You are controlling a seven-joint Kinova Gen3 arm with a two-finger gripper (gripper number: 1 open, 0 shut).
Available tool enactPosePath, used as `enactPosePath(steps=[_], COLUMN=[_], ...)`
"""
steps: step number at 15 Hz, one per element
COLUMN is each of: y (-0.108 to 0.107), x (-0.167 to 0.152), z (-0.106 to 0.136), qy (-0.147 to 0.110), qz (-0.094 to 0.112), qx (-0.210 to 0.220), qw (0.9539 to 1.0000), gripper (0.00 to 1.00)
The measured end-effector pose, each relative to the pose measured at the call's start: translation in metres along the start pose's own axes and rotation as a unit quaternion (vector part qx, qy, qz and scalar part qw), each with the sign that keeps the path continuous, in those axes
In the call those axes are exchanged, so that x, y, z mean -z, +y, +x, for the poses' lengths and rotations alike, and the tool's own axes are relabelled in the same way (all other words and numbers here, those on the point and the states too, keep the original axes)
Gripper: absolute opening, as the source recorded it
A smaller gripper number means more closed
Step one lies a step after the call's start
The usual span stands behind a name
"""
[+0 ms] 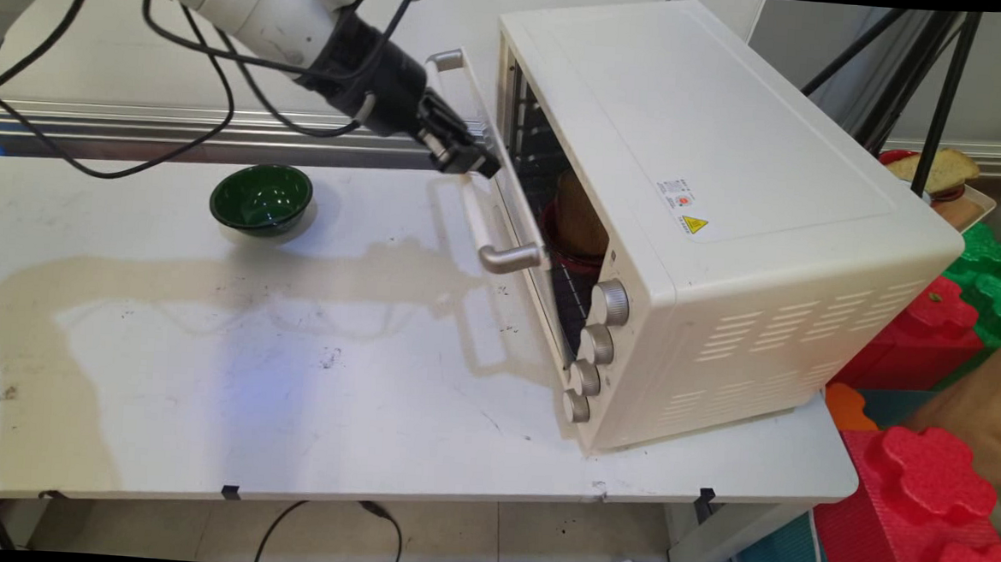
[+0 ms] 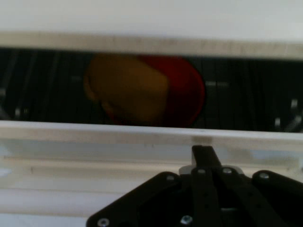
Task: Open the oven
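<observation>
A cream toaster oven (image 1: 731, 139) stands on the right of the white table (image 1: 288, 407). Its glass door (image 1: 515, 198), with a silver handle (image 1: 473, 207), stands almost upright and slightly ajar. My gripper (image 1: 476, 161) is shut, with its tips against the door's upper outer face near the handle. Inside the oven a slice of bread (image 1: 579, 215) sits on a red plate (image 1: 556, 243). In the hand view my gripper (image 2: 202, 152) rests on the door frame, and the bread (image 2: 127, 85) and red plate (image 2: 188, 90) show through the open gap above the door's top edge.
A dark green bowl (image 1: 261, 197) sits on the table left of the oven door. Several oven knobs (image 1: 609, 302) face the near side. Red and green foam blocks (image 1: 936, 475), black tripod legs (image 1: 938, 98) and another bread slice (image 1: 943, 167) lie right of the table.
</observation>
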Motion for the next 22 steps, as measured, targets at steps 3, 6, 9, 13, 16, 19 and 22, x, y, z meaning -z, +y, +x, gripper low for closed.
enactPosePath(steps=[3, 6, 9, 13, 16, 19, 22], y=[-0.003, -0.006, -0.008, -0.007, -0.005, -0.003, -0.001], x=[0.008, 0.013, 0.016, 0.017, 0.015, 0.011, 0.007], z=[-0.017, -0.034, -0.049, -0.066, -0.081, -0.096, -0.111], qy=[-0.017, -0.034, -0.046, -0.060, -0.072, -0.085, -0.096], qz=[0.002, 0.002, 0.002, 0.001, -0.004, -0.008, -0.013], qx=[-0.002, -0.006, -0.008, -0.009, -0.011, -0.013, -0.015], qw=[0.9998, 0.9994, 0.9989, 0.9982, 0.9973, 0.9963, 0.9952], gripper=[0.00, 0.00, 0.00, 0.00, 0.00, 0.00, 0.00])
